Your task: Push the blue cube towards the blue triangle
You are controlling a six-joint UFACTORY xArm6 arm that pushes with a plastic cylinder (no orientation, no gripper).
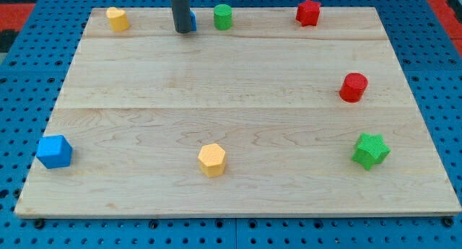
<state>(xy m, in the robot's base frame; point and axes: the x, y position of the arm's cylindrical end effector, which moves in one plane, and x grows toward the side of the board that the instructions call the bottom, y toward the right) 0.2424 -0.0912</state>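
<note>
eight blocks on a wooden board, seen from left to right. far left, near the bottom corner: blue cube, right at the board's edge, alone. up at the top left: yellow block, shape hard to tell. next along the top: my tip, the end of a dark rod coming down from the view's top, resting at the board. no jaws on this tool, just a plain rod, so nothing to open or close and nothing held. right behind the tip, peeking out on its right side: a bit of blue, mostly hidden, shape not clear, maybe the blue triangle. just right of that: green cylinder. lower down, near the bottom middle: yellow hexagon. top right: red star. further right, at mid height: red cylinder. below it, near the bottom right: green star. blue cube well apart from the tip and from the hidden blue bit, almost the whole board between them.
</note>
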